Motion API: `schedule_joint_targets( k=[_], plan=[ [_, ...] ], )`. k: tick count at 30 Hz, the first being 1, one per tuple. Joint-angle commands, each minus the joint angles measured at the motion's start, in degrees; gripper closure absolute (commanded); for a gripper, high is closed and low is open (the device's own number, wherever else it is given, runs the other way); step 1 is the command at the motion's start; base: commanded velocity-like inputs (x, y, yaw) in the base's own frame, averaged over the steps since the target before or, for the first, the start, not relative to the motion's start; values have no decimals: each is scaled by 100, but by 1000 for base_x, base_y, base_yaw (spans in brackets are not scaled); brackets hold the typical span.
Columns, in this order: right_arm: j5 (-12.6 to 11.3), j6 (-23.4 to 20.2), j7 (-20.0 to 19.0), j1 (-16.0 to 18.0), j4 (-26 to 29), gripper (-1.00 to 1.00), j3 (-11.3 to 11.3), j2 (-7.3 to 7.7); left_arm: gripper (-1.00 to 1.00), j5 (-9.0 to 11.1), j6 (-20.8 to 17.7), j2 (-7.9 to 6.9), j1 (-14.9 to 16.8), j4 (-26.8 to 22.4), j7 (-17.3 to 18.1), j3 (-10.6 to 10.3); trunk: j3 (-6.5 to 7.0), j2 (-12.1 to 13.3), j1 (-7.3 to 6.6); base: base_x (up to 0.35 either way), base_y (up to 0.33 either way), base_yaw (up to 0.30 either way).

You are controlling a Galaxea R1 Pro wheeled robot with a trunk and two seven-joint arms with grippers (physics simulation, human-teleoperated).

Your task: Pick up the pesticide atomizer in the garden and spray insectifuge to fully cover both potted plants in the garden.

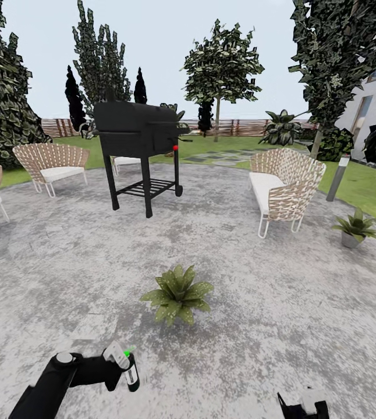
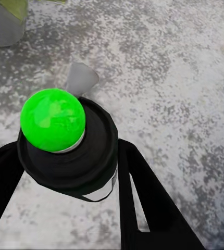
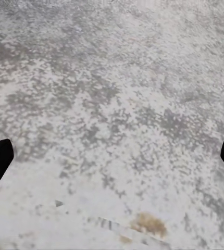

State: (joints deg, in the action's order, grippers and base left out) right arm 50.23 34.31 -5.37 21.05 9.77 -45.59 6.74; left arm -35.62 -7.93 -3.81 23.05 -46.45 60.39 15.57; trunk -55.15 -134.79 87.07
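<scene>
The black pesticide atomizer (image 1: 129, 366) with green-and-grey trigger head is gripped upright in the left gripper (image 1: 120, 368). The right gripper (image 3: 112, 151) is spread, empty (farther). The nearer grey-potted broad-leaved plant (image 1: 178, 295) lies just ahead, slightly right; the second potted rosette (image 1: 356, 228) far right. No writing is legible.

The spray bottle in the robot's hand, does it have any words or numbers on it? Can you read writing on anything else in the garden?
No text can be read anywhere.
Pesticide atomizer in the left gripper: a green spot on its head and a pale patch on its body, no letters visible.
Black grill: a red knob, no brand or numbers visible.
Chairs, potted plants, patio: no signs or labels.
</scene>
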Motion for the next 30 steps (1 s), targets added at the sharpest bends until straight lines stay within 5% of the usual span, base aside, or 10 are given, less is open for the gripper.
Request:
schedule_joint_targets(
  k=[1,4,6,10,14,15,20,24,27,30],
  plan=[
    [191,-7,-308,65,88,-100,268,-40,100,-9,-60,-100,4,104,54,-30,-5,-2,-1,0,0,0],
    [730,-195,-849,461,293,-100,1210,-316,100,-32,-59,-273,33,302,67,-412,-5,-2,-1,0,0,0],
    [842,-376,-1060,661,341,-100,1475,-520,100,-93,-68,-293,136,330,69,-762,-5,-2,-1,0,0,0],
    [948,-747,-2472,1274,503,-100,2263,-802,100,-233,-93,-297,441,392,75,-1536,-5,-2,-1,0,0,0],
    [963,-797,-3726,1572,907,-100,2541,-835,100,-295,-85,-293,522,418,161,-2004,-5,-2,-1,0,0,0],
    [974,-800,-4026,1608,1025,100,2582,-841,100,-363,-90,-285,546,421,263,-2201,-5,-2,-1,0,0,0],
    [1023,-795,-4655,1664,1322,100,3343,-1021,100,-708,-107,-151,682,427,659,-2592,-5,-2,-1,0,0,0],
    [1026,-794,-4677,1666,1335,100,3447,-1459,100,-1232,-126,189,698,607,813,-2749,-5,-2,-1,0,0,0],
    [1024,-794,-4676,1666,1335,100,3452,-1674,100,-1382,-111,448,700,799,792,-2843,-5,-2,-1,0,0,0],
    [1017,-794,-4674,1666,1335,100,3447,-1674,100,-1386,-123,602,701,750,731,-2848,-5,-2,-1,0,0,0]
  ],
)
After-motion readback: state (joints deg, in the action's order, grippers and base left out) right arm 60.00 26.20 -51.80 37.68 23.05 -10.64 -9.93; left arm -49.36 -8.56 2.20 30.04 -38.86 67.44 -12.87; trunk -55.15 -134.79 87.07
